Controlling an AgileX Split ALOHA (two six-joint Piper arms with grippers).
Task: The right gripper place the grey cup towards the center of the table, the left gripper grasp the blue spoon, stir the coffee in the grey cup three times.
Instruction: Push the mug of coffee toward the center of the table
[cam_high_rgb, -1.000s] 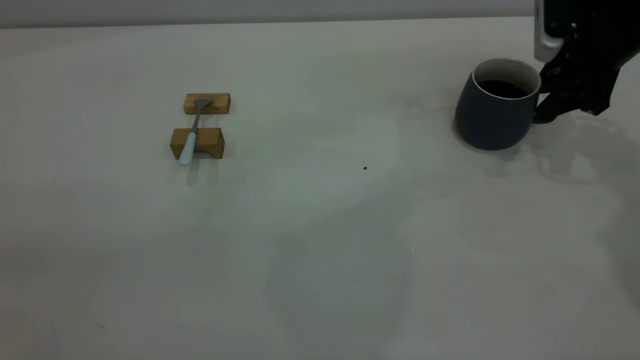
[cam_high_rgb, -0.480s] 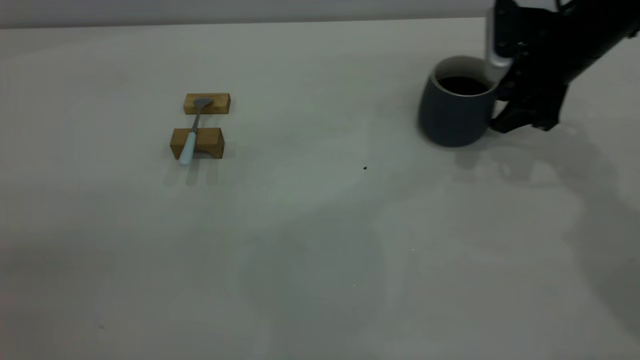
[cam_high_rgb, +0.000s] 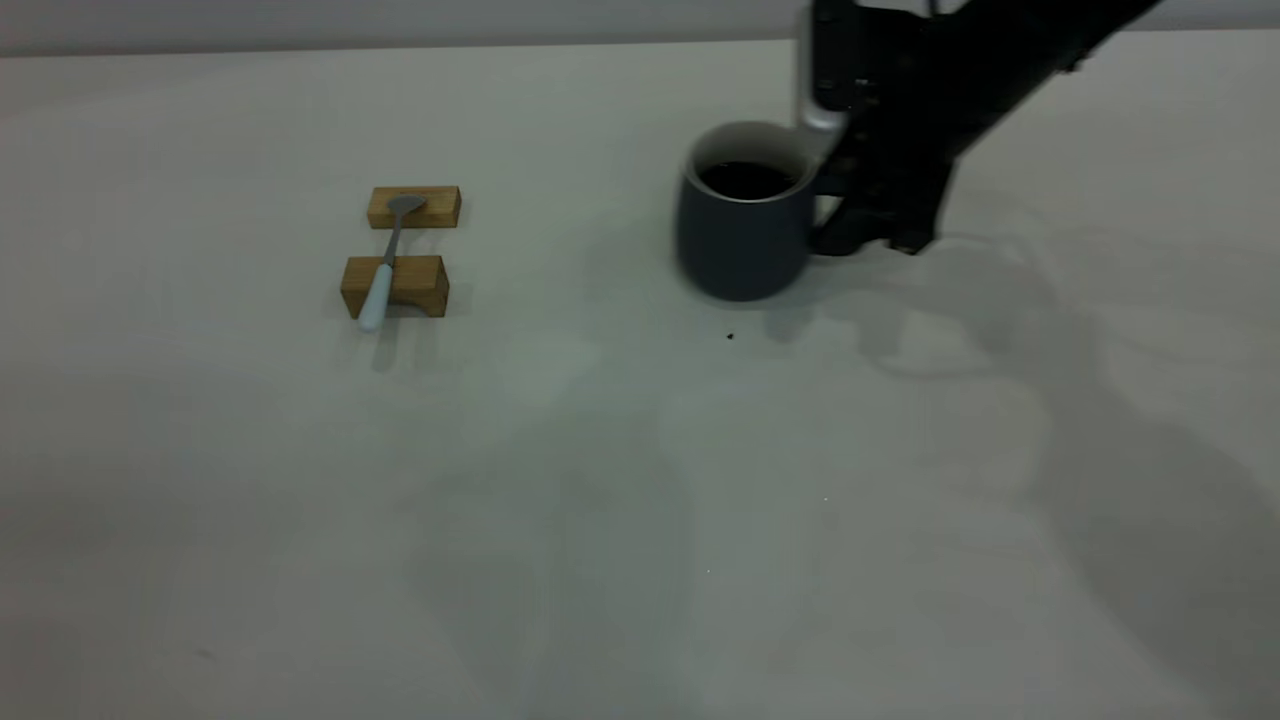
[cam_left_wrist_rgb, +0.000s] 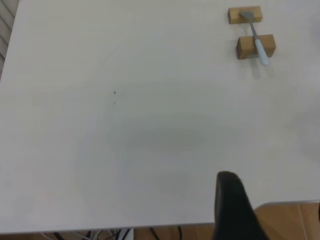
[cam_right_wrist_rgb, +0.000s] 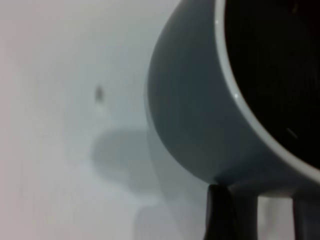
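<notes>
Grey cup (cam_high_rgb: 743, 238) is seen near the middle of the table (cam_high_rgb: 640, 480), filled with coffee (cam_high_rgb: 745, 179), its handle clamped by the right gripper (cam_high_rgb: 862, 225). Blue spoon (cam_high_rgb: 380, 282) is laid across two wooden blocks (cam_high_rgb: 400, 285), well apart. Left gripper (cam_left_wrist_rgb: 235, 210) is partly seen; its fingers are open.

Two small wooden blocks sit left of centre on my workspace, one behind the other: the far block (cam_high_rgb: 414, 207) lies flat, the near block (cam_high_rgb: 395, 285) has a notched underside.
</notes>
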